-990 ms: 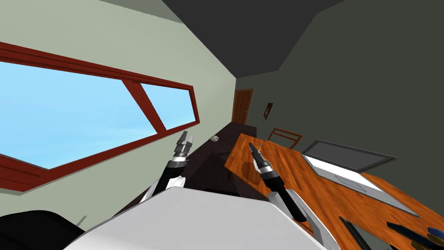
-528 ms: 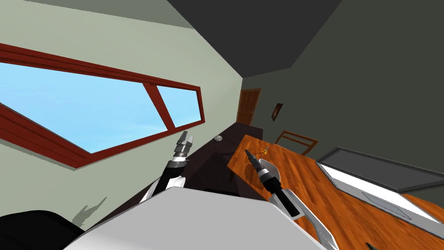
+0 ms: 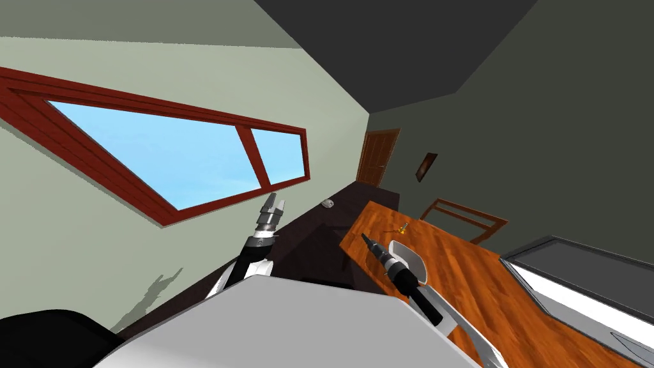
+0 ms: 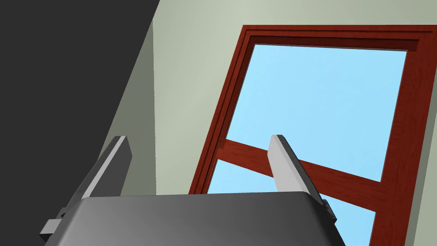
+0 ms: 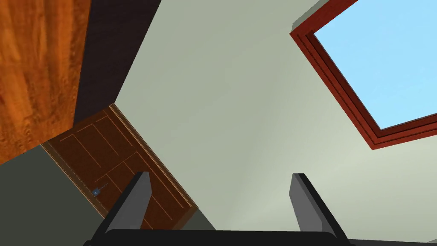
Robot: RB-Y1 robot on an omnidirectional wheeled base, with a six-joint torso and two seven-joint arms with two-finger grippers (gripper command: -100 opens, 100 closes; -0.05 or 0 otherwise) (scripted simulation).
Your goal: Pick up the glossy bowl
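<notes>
On your right is the table (image 3: 460, 275). On it, the bowl (image 3: 414, 259) lies just beside the right gripper (image 3: 365, 237), a small object (image 3: 403, 226) farther along, the laptop (image 3: 575, 281) right. A chair (image 3: 465, 216) stands behind.

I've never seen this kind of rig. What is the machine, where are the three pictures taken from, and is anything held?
It is a two-armed robot in a simulated house. The wide picture comes from its head, looking across the room; the other two from a camera on each hand. On the wooden table lie a white bowl, a small yellow item and an open laptop. The right arm hangs close to the bowl but points past it. The left arm is raised to its left. Both pairs of jaws stand open, holding nothing.
</notes>
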